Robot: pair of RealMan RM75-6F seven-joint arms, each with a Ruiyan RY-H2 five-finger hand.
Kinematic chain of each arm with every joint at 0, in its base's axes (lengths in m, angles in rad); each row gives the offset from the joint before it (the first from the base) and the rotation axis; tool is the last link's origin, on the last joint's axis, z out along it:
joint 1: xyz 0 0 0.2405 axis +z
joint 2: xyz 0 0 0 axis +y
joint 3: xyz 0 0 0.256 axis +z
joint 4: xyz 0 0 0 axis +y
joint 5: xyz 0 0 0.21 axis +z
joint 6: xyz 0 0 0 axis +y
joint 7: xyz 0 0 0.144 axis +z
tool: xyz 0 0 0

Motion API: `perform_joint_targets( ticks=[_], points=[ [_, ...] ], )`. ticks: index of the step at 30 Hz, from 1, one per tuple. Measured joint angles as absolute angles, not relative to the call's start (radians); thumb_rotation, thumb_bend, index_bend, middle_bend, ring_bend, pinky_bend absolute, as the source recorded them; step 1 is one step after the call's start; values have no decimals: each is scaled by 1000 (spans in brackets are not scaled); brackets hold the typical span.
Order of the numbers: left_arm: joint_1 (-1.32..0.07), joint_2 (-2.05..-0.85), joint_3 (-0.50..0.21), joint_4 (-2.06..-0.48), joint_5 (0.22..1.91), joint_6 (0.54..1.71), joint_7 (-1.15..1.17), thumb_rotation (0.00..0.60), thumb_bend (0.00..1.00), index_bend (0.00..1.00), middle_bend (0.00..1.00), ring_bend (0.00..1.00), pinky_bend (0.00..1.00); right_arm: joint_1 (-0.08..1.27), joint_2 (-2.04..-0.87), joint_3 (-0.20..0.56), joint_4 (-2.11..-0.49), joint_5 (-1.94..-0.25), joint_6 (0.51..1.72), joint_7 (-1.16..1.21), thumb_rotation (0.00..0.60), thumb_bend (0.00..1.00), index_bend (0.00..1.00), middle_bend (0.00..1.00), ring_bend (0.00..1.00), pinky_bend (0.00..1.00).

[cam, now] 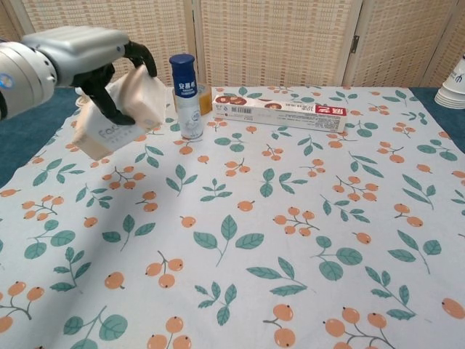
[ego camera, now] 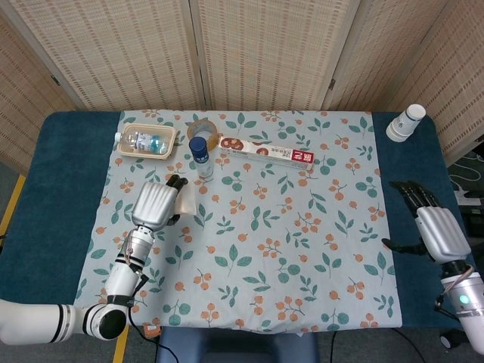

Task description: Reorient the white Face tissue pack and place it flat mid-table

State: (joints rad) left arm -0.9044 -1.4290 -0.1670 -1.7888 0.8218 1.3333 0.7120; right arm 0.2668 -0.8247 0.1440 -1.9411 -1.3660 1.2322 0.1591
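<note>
Left hand (cam: 87, 62) upper left of chest view, fingers curled round the white Face tissue pack (cam: 120, 109), pack lifted clear off the tablecloth (cam: 290, 240) and tilted, printed face toward camera. In head view the same hand (ego camera: 153, 204) sits left of centre, pack edge (ego camera: 186, 201) poking out at its right. Blue-capped bottle (cam: 187, 94) just right of the pack, upright. Long red-and-white box (cam: 280, 110) lies flat behind centre. Tray with a clear bottle (ego camera: 146, 141) upper left of head view. Right hand (ego camera: 432, 227) at right edge of head view, fingers spread, holding nothing. Paper cups (ego camera: 406, 122) upper right
</note>
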Motion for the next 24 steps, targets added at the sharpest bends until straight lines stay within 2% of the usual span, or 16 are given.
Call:
perform_joint_targets(
  ticks=[8, 15, 24],
  points=[
    [-791, -1419, -219, -1767, 976, 1407, 314, 600, 277, 621, 713, 783, 868, 278, -828, 142, -1939, -1361, 1211, 144, 600, 110, 109, 83, 2, 109],
    [-691, -1568, -273, -1546, 1118, 1532, -5, 600, 274, 623, 716, 798, 871, 280, -826, 138, -1938, -1368, 1206, 150, 600, 110, 109, 83, 2, 109],
    [-594, -1764, -350, -1363, 1098, 1587, -188, 600, 275, 609, 704, 794, 870, 284, -822, 138, -1933, -1365, 1197, 163, 600, 110, 109, 83, 2, 109]
  ],
)
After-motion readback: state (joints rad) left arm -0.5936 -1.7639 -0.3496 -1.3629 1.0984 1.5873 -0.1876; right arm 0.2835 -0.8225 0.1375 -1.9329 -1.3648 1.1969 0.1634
